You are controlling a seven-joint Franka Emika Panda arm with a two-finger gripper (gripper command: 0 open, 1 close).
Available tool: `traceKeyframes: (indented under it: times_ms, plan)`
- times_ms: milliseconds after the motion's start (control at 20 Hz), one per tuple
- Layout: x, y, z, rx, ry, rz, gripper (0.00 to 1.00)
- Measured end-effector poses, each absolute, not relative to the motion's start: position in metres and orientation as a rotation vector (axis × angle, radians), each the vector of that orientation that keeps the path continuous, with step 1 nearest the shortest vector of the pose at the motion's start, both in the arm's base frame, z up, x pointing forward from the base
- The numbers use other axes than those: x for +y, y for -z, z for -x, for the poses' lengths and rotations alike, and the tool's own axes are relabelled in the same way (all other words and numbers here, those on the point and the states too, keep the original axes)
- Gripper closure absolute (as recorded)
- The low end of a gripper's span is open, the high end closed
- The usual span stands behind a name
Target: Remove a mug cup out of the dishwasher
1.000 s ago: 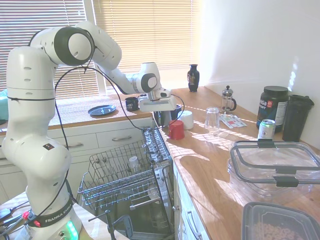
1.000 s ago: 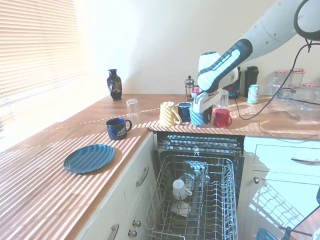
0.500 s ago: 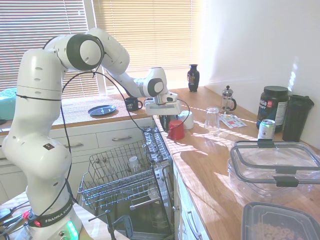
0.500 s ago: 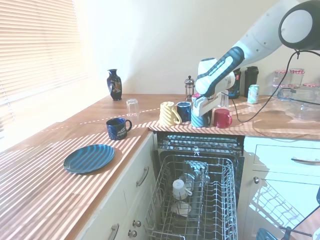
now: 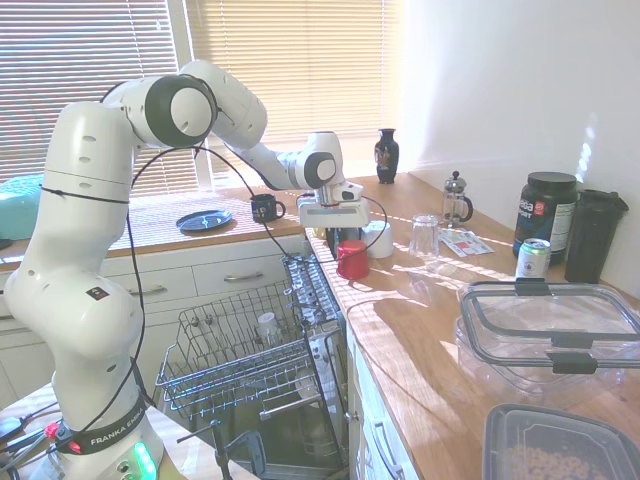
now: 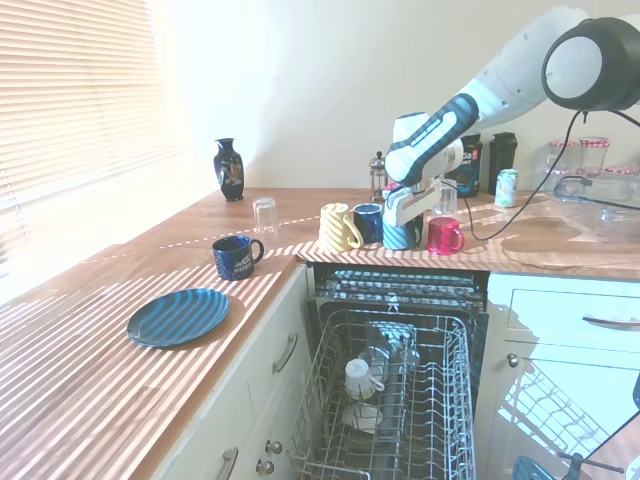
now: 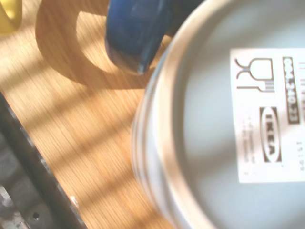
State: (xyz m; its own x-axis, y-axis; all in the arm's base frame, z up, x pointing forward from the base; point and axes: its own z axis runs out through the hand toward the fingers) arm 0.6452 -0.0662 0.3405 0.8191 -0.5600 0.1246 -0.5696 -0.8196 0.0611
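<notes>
the dishwasher (image 6: 400, 400) stood open with its wire rack (image 5: 235, 365) drawn out. the mug cup (image 6: 400, 235) was upside down on the counter (image 6: 300, 250), between the blue mug (image 6: 368, 222) and red mug (image 6: 441, 235). my gripper (image 6: 402, 228) was clenched on it; only letting go appeared to remain.

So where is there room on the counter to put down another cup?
There's bare wood between the blue plate and the dark mug, and more between that mug and the black vase. It's crowded above the dishwasher: the yellow mug, the mug cup under the gripper and the red mug stand in a tight row.
</notes>
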Motion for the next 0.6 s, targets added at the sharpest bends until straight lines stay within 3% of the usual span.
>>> traceKeyframes:
  times_ms: [350, 600]
  plan:
    - [-0.066, -0.341, -0.646, -0.933, -0.169, -2.89, 0.0]
    - [-0.064, -0.369, -0.63, -0.967, -0.236, -2.875, 0.0]
